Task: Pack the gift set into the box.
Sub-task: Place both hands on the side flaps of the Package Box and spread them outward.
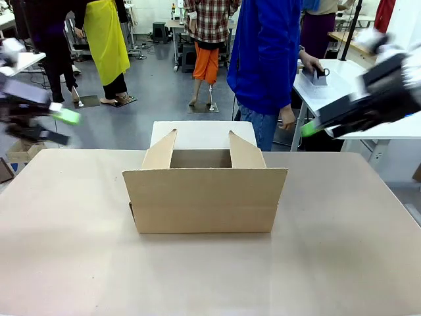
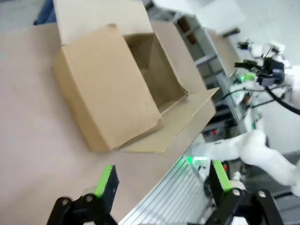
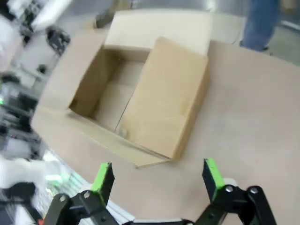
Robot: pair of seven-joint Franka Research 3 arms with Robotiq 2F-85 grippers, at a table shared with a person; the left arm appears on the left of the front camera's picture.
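1. Beige worktop [image 1: 210, 276] fills the foreground.
2. At its centre stands the box [image 1: 204, 197], top open, near flap upright.
3. Over the worktop's left edge hangs the left gripper [image 1: 62, 127], fingers spread apart; over the right edge hangs the right gripper [image 1: 319, 128], likewise apart.
4. Beyond the far edge, a person in blue [image 1: 266, 52] has a hand [image 1: 311, 64] on a grey object with a black handle, which lies on a white side table [image 1: 345, 82].

Bright even light; L fingers [image 1: 68, 116], R fingers [image 1: 308, 128] blurred.
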